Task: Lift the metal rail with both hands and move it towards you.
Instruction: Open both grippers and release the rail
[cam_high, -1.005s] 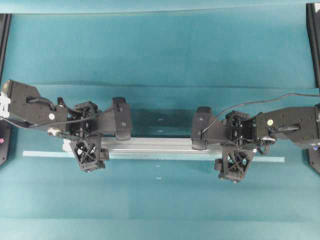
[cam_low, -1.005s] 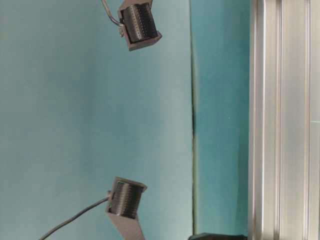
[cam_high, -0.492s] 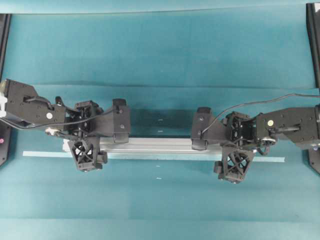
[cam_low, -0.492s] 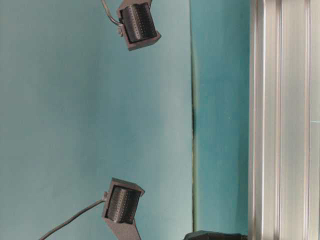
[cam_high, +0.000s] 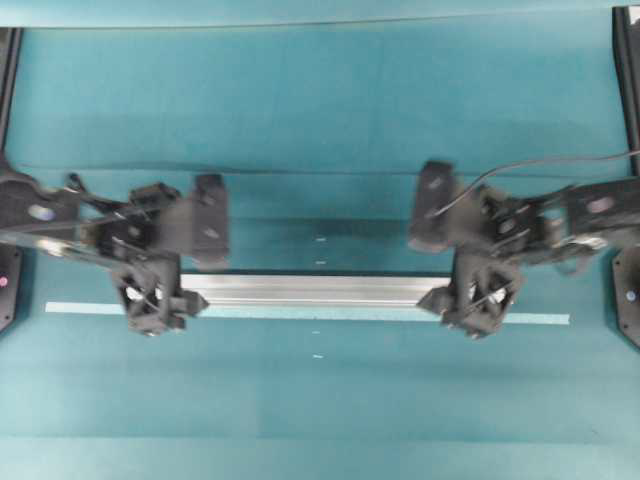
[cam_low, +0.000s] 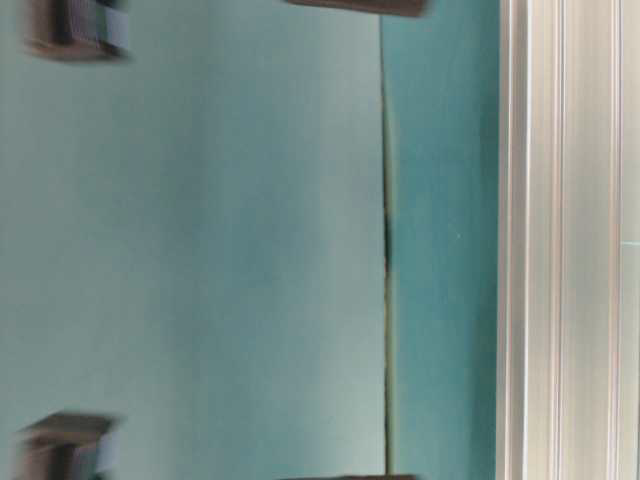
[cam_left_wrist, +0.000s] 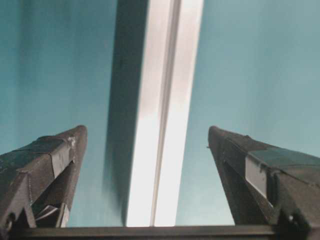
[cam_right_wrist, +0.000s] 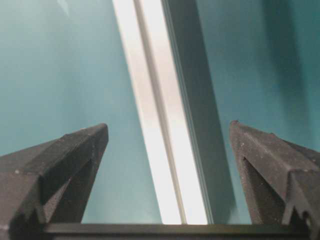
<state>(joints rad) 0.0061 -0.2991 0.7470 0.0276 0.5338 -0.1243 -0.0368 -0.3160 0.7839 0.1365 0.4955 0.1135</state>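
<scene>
While I watch from overhead, the metal rail (cam_high: 315, 290) lies flat along the tabletop's (cam_high: 320, 100) near half, left gripper (cam_high: 150, 300) and right gripper (cam_high: 478, 300) at its ends. Table-level is blurry. Both wrist views: jaws spread wide, rail between them, nothing pinched.

A silver aluminium rail (cam_high: 315, 290), bright and lengthwise-grooved, gleams nearly white where light strikes it between the black fingers (cam_left_wrist: 47, 165) of the left gripper (cam_left_wrist: 147, 150). The right gripper (cam_right_wrist: 167, 142) is the same matte black, its fingers (cam_right_wrist: 265, 165) faintly speckled; seen from overhead, both carry a triangular lattice pattern. Beneath them spreads a teal table cover (cam_high: 320, 100), crossed just in front of the rail by a thin pale-teal tape strip (cam_high: 535, 319) and dotted with small white marks (cam_high: 318, 356).
</scene>
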